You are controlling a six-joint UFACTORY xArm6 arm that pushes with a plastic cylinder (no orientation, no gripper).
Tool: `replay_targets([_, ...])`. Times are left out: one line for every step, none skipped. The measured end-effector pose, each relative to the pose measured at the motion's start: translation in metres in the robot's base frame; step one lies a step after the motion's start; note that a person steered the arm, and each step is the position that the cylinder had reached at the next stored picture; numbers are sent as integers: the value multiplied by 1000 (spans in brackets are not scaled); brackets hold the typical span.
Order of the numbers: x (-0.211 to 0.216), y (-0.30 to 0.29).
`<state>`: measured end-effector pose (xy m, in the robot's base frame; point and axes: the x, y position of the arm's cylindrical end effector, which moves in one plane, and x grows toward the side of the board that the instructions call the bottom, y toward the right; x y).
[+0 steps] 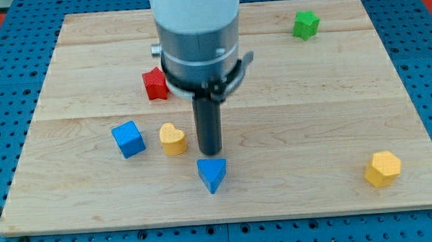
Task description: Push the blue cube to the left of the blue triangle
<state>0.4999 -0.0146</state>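
Note:
The blue cube sits on the wooden board at the view's left of centre. The blue triangle lies lower and to the right of it, near the board's bottom edge. A yellow heart block stands between them, just right of the cube. My tip is right of the yellow heart and just above the blue triangle, apart from the cube by about twice the width of the heart.
A red star block lies above the cube, partly beside the arm's body. A green star block is at the top right. A yellow hexagon block is at the bottom right.

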Motion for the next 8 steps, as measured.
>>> replay_targets([-43,-63])
replay_targets([-10,-92])
replay_targets([-5,-39])
replay_targets([-13,-38])
replay_targets([-61,-152])
replay_targets([-31,-180])
replay_targets([3,-105])
replay_targets([-9,-129])
